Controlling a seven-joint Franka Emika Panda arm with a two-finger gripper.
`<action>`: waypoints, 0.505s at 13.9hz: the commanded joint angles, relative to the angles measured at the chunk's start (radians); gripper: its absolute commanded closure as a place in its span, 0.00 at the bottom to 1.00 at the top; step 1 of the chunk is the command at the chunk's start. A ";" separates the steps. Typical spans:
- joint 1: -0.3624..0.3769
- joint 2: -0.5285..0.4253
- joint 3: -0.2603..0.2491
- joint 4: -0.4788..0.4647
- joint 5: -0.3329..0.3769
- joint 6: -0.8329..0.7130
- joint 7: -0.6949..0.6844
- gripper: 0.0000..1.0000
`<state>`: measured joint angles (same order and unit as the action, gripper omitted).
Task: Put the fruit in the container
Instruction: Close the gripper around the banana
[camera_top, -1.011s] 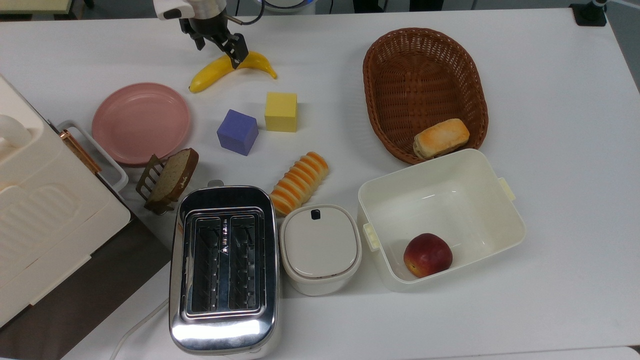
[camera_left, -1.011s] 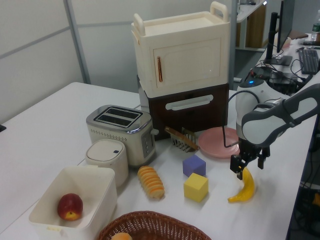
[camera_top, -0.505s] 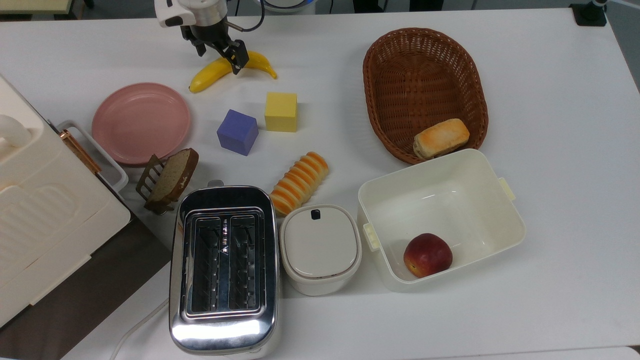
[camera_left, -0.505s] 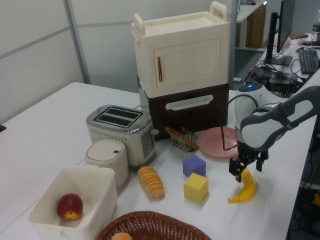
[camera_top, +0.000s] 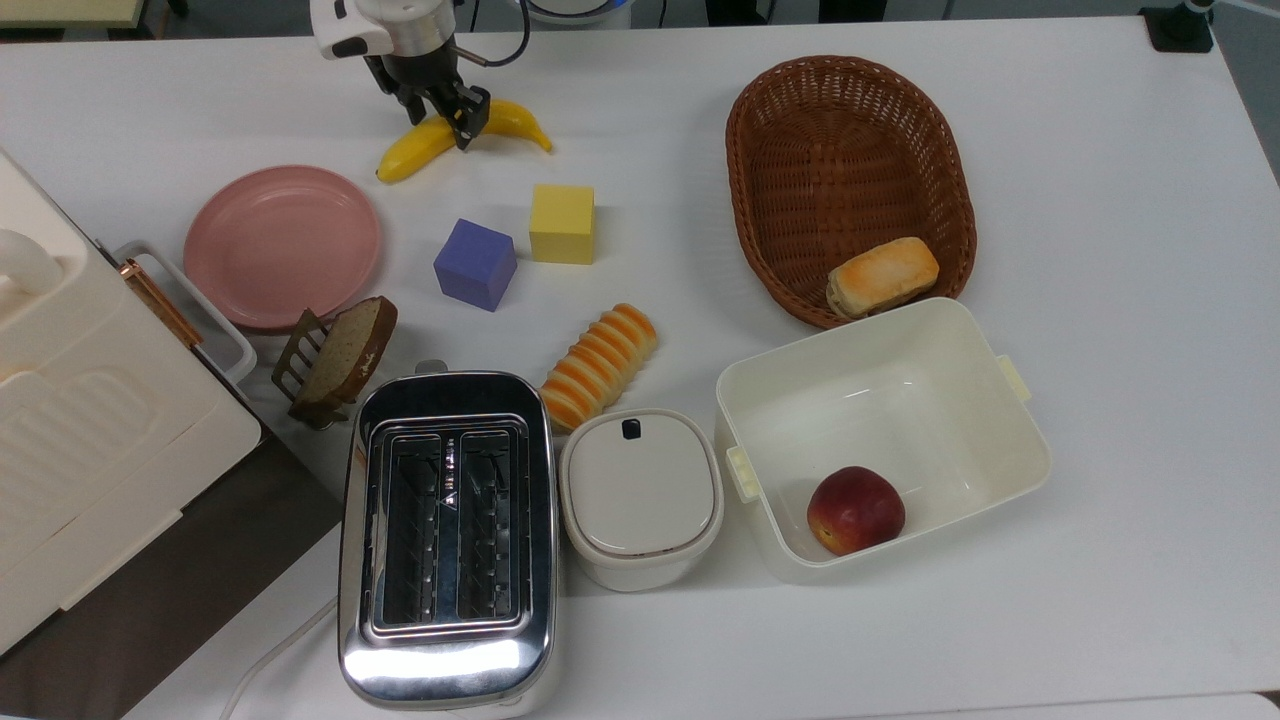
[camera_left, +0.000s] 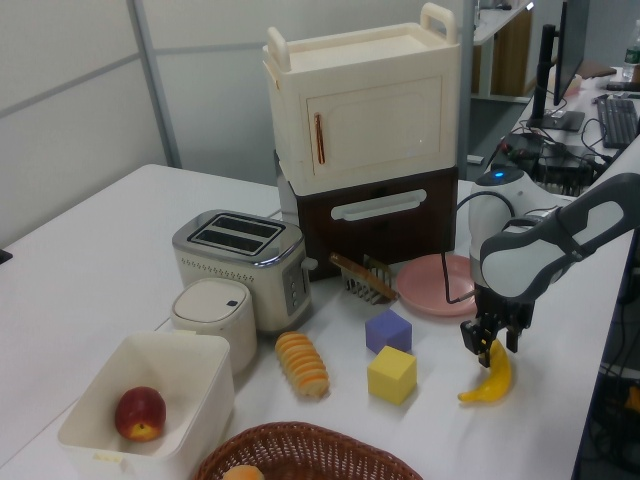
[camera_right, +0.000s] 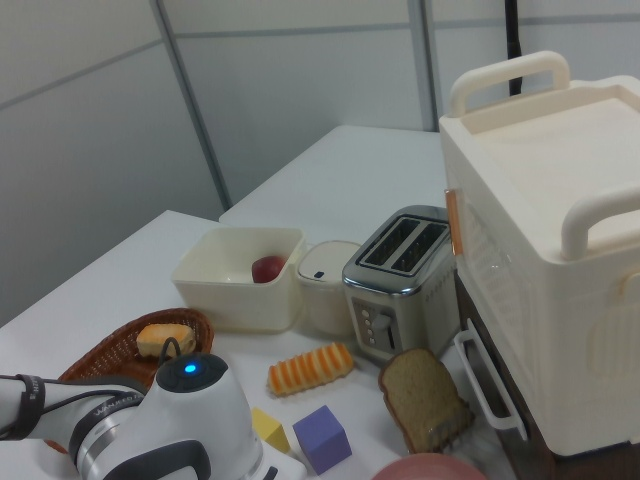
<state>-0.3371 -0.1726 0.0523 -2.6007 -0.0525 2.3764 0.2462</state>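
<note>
The fruit, a long yellow banana (camera_top: 507, 118) (camera_left: 489, 377), lies on the white table at the far edge, beyond the pink plate. My gripper (camera_top: 443, 112) (camera_left: 490, 340) is down over its middle, with a finger on each side, still closing. The container, a cream-white tub (camera_top: 850, 336) (camera_left: 200, 400) (camera_right: 240, 300), stands at the near right of the top view, far from the banana. A red-yellow round fruit (camera_top: 855, 510) (camera_left: 140, 413) sits in one corner of it.
Between banana and tub stand a yellow cube (camera_top: 562, 223), a purple cube (camera_top: 475, 264), a striped bread (camera_top: 600, 365) and a wicker basket (camera_top: 850, 150) holding a roll (camera_top: 882, 275). Pink plate (camera_top: 282, 245), toaster (camera_top: 445, 540), lidded white box (camera_top: 640, 495) and a cabinet (camera_top: 60, 400) lie left.
My gripper has come down lower onto the banana and its fingers are drawing together around the middle. The banana has shifted very slightly.
</note>
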 joint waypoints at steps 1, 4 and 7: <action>0.001 -0.005 -0.003 -0.018 -0.015 0.034 -0.010 0.72; 0.001 0.002 -0.003 -0.015 -0.015 0.034 -0.010 0.80; 0.001 -0.010 -0.003 0.000 -0.015 0.034 -0.008 0.80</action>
<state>-0.3371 -0.1714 0.0523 -2.5999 -0.0525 2.3764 0.2462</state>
